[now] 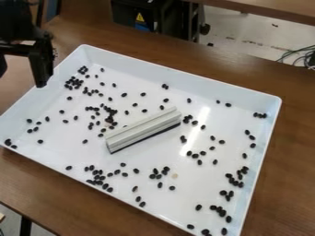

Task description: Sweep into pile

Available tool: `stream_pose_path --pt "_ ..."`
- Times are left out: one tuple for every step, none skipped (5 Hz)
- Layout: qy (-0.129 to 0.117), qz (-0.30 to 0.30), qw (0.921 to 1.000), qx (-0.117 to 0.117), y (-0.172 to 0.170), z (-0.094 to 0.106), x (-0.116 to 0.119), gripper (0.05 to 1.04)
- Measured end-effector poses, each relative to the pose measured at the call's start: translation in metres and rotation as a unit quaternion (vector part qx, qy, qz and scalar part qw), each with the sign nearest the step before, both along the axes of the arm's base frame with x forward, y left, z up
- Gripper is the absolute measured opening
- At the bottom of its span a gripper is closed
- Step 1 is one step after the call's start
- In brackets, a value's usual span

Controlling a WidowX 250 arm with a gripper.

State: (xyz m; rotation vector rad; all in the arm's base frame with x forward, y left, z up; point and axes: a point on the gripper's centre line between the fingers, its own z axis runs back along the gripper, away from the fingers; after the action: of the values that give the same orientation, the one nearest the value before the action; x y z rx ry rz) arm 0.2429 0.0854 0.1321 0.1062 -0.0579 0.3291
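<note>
Camera view: see fingers [42, 69] spread wide, gripping nothing, by the white tray [184, 77]; inside, pale grooved bar [144, 129] among scattered black beans [124, 95]; behind, yellow warning-triangle label [140, 17].

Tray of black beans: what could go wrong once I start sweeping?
The bar lies slantwise among the beans, so a misaligned grasp might twist it. Beans crowd the left corner and the near edge of the tray, where a straight bar may miss some. A hard stroke could flick some over the rim.
</note>
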Motion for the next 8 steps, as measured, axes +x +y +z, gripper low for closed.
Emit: stream_pose_path --pt "0.009 -0.003 0.9999 -0.003 -0.002 -0.005 -0.001 1.001" --pt "0.018 -0.102 0.9946 -0.003 -0.016 -0.009 0.001 1.001" --pt "0.028 -0.238 0.9702 -0.035 -0.055 -0.011 0.005 1.001" --pt "0.050 -0.352 0.9313 -0.077 -0.090 -0.027 0.010 1.001" --pt "0.031 -0.465 0.8778 -0.109 -0.117 -0.038 0.018 1.001" --pt "0.031 -0.539 0.8373 -0.089 -0.124 -0.058 0.030 1.001" --pt "0.022 -0.553 0.8308 -0.059 -0.120 -0.070 0.047 1.001" --pt "0.031 -0.538 0.8411 -0.045 -0.116 -0.090 0.062 1.001"
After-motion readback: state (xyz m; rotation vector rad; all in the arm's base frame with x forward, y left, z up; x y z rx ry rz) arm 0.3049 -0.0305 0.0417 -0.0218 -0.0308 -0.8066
